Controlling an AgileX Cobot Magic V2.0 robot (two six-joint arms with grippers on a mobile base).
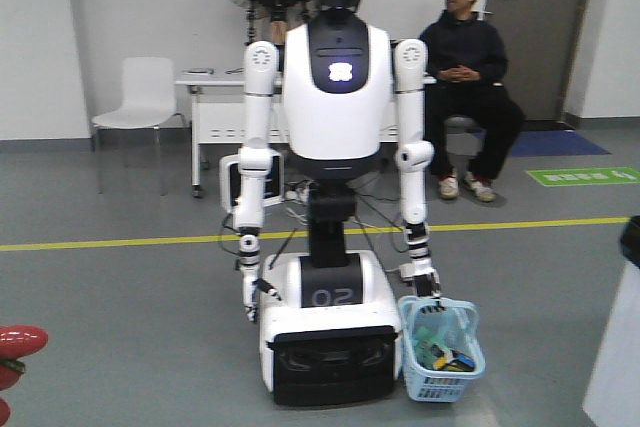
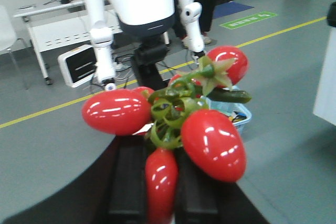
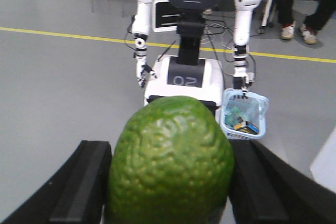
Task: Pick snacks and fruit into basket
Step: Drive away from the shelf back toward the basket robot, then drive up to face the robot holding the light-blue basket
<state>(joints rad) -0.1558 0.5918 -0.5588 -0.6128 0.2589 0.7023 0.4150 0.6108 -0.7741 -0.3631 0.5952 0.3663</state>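
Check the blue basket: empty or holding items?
Holding items. The blue basket shows coloured packets inside through its open top; exactly what they are cannot be told.

Glossy red plastic-looking tomatoes (image 2: 212, 142), bumpy green fruit (image 3: 170, 163) with slight sheen, pale blue plastic lattice basket (image 1: 441, 350)

Basket (image 1: 441, 365) on floor just beside humanoid robot's base (image 1: 329, 347), snacks (image 1: 447, 355) inside.
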